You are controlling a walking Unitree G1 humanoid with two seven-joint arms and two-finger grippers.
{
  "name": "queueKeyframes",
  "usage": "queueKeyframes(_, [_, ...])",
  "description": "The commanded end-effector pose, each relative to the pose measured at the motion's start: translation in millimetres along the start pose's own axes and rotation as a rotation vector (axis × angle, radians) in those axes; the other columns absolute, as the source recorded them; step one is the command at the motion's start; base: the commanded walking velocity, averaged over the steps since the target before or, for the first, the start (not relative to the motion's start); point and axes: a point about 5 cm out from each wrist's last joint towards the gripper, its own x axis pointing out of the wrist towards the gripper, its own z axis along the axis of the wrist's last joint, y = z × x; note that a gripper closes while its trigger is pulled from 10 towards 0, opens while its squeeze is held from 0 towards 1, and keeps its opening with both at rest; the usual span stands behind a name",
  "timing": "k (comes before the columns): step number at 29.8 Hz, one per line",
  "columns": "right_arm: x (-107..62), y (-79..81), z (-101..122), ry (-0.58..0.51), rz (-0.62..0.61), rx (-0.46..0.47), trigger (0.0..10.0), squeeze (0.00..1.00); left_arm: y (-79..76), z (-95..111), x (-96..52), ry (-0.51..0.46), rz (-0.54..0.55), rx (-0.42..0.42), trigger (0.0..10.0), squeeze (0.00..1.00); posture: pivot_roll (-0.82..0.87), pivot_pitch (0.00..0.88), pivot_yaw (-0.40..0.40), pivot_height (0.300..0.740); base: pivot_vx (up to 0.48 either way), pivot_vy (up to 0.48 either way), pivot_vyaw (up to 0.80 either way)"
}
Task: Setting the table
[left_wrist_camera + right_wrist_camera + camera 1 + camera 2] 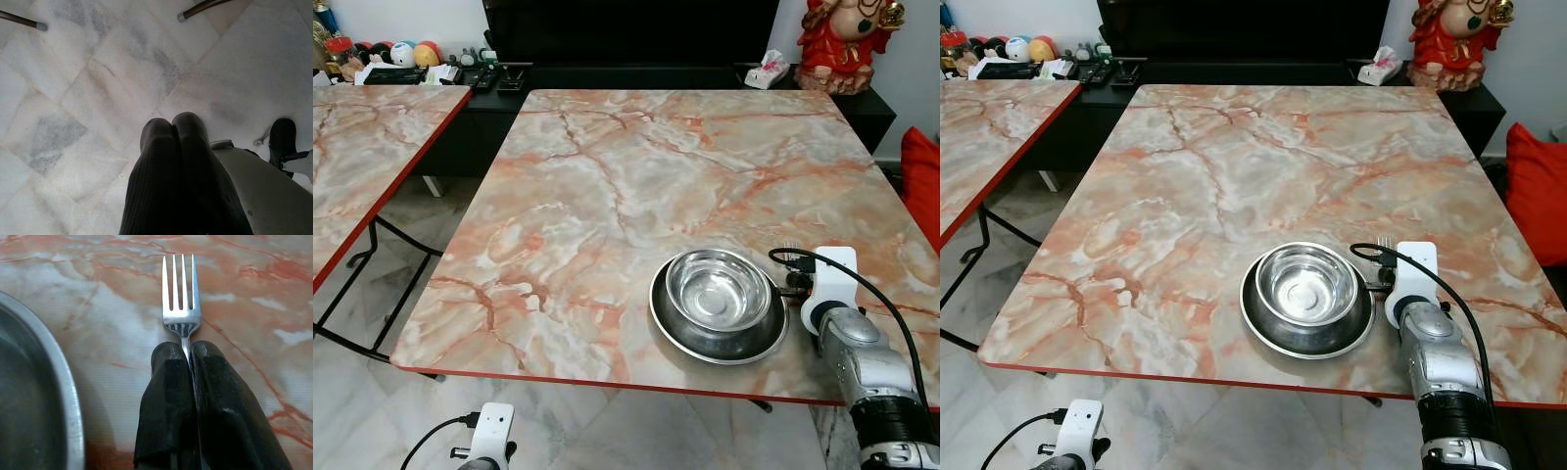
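Right wrist view shows the right tool (pixel 188 350) with its two black fingers (pixel 166 401) pressed together on the neck of a silver fork (pixel 181 298), so the tool is clamped on the fork just behind the tines. The tines point away from the wrist and lie low over the marbled pink-and-grey bench (pixel 254 279); whether they touch it cannot be told. Just beside the fork curves the rim of a metal plate (pixel 58 382). From the head views, that plate (pixel 685 328) sits near the bench's front edge on the robot's right side, with a shiny steel bowl (pixel 718 288) standing upright inside it. The right arm reaches over the bench's front right part, its wrist just beside the plate on the right, and the fork's tines (pixel 1384 241) peek out beyond the wrist. The left tool (pixel 171 132) hangs idle below the bench edge over pale marble floor tiles (pixel 73 98), its fingers closed together on nothing. A second marbled bench (pixel 362 147) stands well apart on the left, and a red figurine (pixel 842 39) stands on a dark cabinet beyond.
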Motion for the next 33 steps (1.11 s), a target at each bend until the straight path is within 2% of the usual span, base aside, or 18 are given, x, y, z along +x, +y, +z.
queueKeyframes(1, [0.8, 1.2, -0.8, 0.002, 0.006, -0.014, 10.0, 0.0, 1.0, -4.8, -0.9, 0.02, -0.002, 0.01, 10.0, 0.0, 0.04, 0.088, 0.023, 0.74, 0.0, 0.0, 0.0])
queueKeyframes(29, [2.6, 5.2, -4.9, 0.008, 0.003, -0.016, 10.0, 0.0, -1.7, -3.7, -0.3, 0.02, -0.011, 0.017, 10.0, 0.0, 0.04, 0.086, 0.026, 0.74, 0.0, 0.0, 0.0])
queueKeyframes(33, [2.8, 5.5, -4.6, 0.007, 0.004, -0.017, 10.0, 0.04, -1.5, -3.5, -0.3, 0.019, -0.01, 0.017, 10.0, 0.0, 0.04, 0.087, 0.027, 0.74, 0.0, 0.0, 0.0])
